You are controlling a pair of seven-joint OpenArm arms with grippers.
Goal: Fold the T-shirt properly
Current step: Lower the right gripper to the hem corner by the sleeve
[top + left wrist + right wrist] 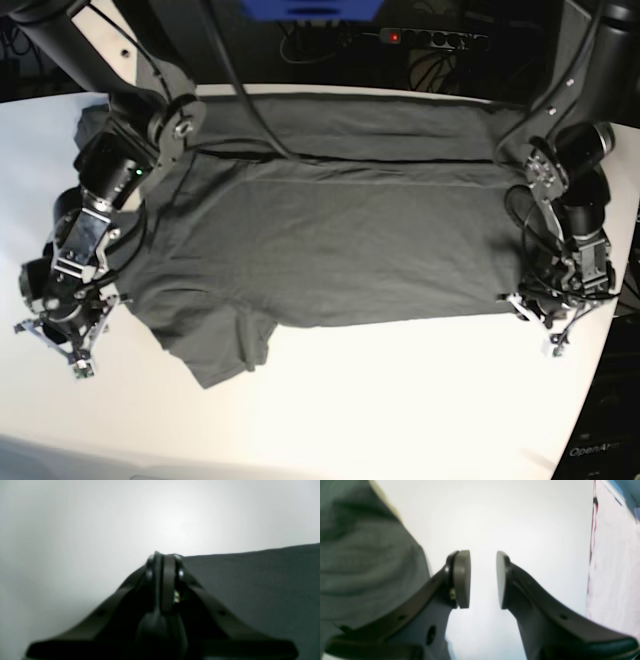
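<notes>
Right now I have the T-shirt [330, 225] spread flat across the white table [400, 400], neck end toward the left of the base view and hem toward the right. Its far long edge looks folded over along a straight crease, and one short sleeve [225, 345] sticks out toward the near edge at lower left. The fabric is dark grey and lightly wrinkled.

On my left arm, the left gripper [545, 315] sits at the near hem corner of the shirt, on the base view's right. From its wrist camera I see the left gripper [163, 563] with its pads pressed together, tips right at the straight edge of the T-shirt [262, 585], which fills the right side of that view while bare table shows to the left. I cannot tell whether any cloth is pinched between the pads.

On my right arm, the right gripper [62, 330] hangs over bare table just beside the sleeve end of the shirt, on the base view's left. Its wrist camera shows the right gripper [483, 580] with pads apart and only white table between them; the T-shirt [365, 562] lies off to the left of the fingers.
</notes>
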